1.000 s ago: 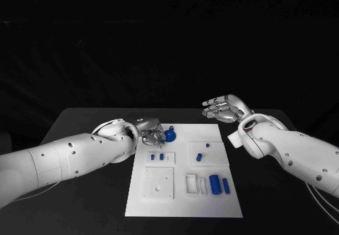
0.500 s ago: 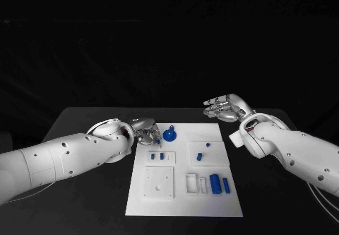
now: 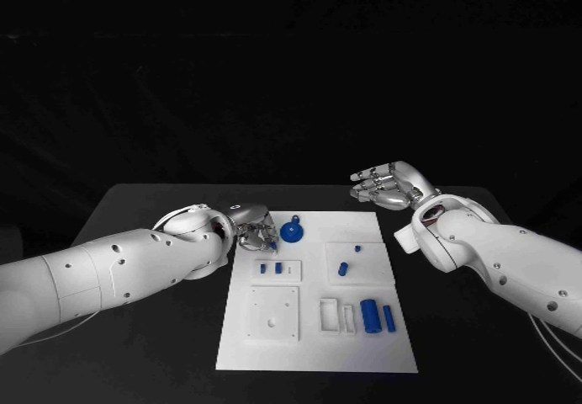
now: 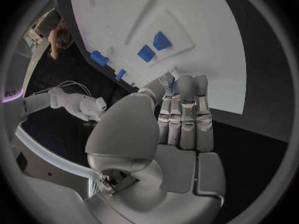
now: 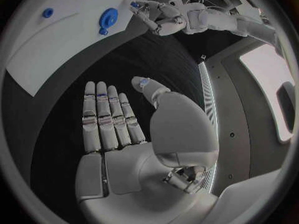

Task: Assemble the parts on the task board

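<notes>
Since a second ago, left hand [image 3: 255,233] has drawn back off the round blue part [image 3: 291,229], fingers closed on a small blue piece; round part lies just beside them. Right hand [image 3: 388,187] hovers wide. A bump could nudge it astray.

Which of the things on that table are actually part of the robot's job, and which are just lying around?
Part of the job:
- task board
- round blue part at the board's far end
- small blue parts in a recess
- blue cylinders near the right edge
- left hand, beside the round part
- right hand, held off the board

Lying about:
- nothing besides the black table itself
</notes>
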### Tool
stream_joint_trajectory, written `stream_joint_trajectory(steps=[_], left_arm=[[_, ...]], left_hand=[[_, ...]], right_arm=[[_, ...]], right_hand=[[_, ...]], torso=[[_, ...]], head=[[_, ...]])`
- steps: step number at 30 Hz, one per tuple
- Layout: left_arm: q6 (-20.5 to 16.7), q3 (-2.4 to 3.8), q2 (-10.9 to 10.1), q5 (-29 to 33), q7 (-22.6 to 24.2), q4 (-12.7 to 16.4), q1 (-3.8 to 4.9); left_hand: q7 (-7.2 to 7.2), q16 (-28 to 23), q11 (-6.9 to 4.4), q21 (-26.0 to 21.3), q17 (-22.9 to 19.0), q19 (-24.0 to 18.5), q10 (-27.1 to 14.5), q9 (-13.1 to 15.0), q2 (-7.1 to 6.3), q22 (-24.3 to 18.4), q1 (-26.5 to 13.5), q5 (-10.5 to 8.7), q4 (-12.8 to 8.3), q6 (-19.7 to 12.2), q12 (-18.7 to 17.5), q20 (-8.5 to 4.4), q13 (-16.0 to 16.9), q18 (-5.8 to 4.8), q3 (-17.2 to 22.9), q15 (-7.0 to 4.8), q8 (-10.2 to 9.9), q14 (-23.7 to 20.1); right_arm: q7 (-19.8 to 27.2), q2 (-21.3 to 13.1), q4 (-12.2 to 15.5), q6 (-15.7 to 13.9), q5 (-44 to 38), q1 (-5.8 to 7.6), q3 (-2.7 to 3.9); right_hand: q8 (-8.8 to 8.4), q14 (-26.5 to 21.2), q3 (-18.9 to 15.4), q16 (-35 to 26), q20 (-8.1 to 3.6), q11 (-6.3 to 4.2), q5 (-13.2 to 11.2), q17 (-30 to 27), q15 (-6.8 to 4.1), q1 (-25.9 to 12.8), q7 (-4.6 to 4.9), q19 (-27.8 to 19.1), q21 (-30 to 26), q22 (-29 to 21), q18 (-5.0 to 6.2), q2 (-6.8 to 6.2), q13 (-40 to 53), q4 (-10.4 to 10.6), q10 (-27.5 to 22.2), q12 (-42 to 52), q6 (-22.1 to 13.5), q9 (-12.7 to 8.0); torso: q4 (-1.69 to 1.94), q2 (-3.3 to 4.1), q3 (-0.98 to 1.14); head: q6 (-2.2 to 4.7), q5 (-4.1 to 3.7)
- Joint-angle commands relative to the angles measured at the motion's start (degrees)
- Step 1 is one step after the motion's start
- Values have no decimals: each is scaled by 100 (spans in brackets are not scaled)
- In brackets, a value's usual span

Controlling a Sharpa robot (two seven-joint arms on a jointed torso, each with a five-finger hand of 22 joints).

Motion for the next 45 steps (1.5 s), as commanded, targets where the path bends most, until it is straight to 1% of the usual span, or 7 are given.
stream_joint_trajectory(steps=[1,7,14,27,30,36,45], left_arm=[[109,2,30,-23,-23,-18,-10],[124,-2,66,-24,-31,-71,-21],[172,-9,84,-24,-37,-98,-29],[334,-28,91,73,-80,-110,-31],[336,-31,89,106,-80,-110,-31],[325,-32,88,134,-73,-110,-32],[325,-33,77,143,-43,-110,-32]], left_hand=[[2,39,-4,30,-6,-17,-20,9,-34,127,33,0,27,0,-6,1,-7,-54,-6,-2,20,-41],[4,49,-3,42,-7,-22,-20,9,-36,127,47,0,30,-5,-5,2,-6,-50,-2,-2,19,-44],[4,50,-5,45,-8,-25,-18,9,-36,127,50,3,29,-4,-5,3,-6,-50,-1,-1,20,-45],[4,56,-7,60,-14,-49,-11,10,-20,128,64,7,26,3,-5,9,-6,-44,1,2,19,-50],[5,56,-7,61,-14,-50,-11,9,-19,128,65,7,26,3,-5,8,-6,-44,1,2,19,-50],[7,59,-5,71,-16,-55,-13,9,-9,128,65,7,25,-1,-5,8,-6,-43,0,1,19,-52],[8,53,-8,97,-27,-72,-4,10,0,130,89,8,-3,9,-5,8,-6,-38,-2,2,20,-58]], right_arm=[[68,-4,10,0,-24,-2,3],[66,-6,15,11,-24,-2,3],[65,-9,19,13,-24,-2,3],[46,-12,9,12,-24,-2,3],[41,-9,3,16,-24,-2,3],[41,4,-11,19,-24,-2,3],[41,23,-37,27,-24,-2,3]], right_hand=[[-26,-38,37,-1,12,-21,32,-7,-6,-44,-13,-20,17,-9,108,14,-6,-12,-11,-37,37,-2],[-27,-34,47,0,9,-20,37,-7,-8,-44,-15,-17,19,-8,108,16,-6,-17,-7,-36,44,-3],[-28,-34,53,-1,8,-21,36,-7,-8,-44,-15,-16,20,-8,108,16,-6,-23,-4,-37,43,-3],[-27,-36,66,-1,9,-21,35,-7,-8,-45,-15,-18,19,-8,108,23,-6,-30,-9,-37,46,-3],[-27,-36,68,-1,9,-21,34,-7,-7,-45,-16,-18,19,-8,108,24,-6,-31,-10,-37,47,-3],[-27,-36,68,-1,9,-21,34,-7,-7,-45,-16,-18,19,-8,108,24,-6,-31,-10,-37,47,-3],[-27,-36,68,-1,9,-21,34,-7,-7,-45,-16,-18,19,-8,108,24,-6,-31,-10,-37,47,-3]], torso=[[-7,-2,4],[3,-1,1],[-1,-4,2],[8,-6,-6],[4,-6,-8],[0,-2,-1],[3,-5,-2]], head=[[-7,5],[7,3],[0,1],[-46,-35],[-49,-35],[-45,-28],[-55,-28]])
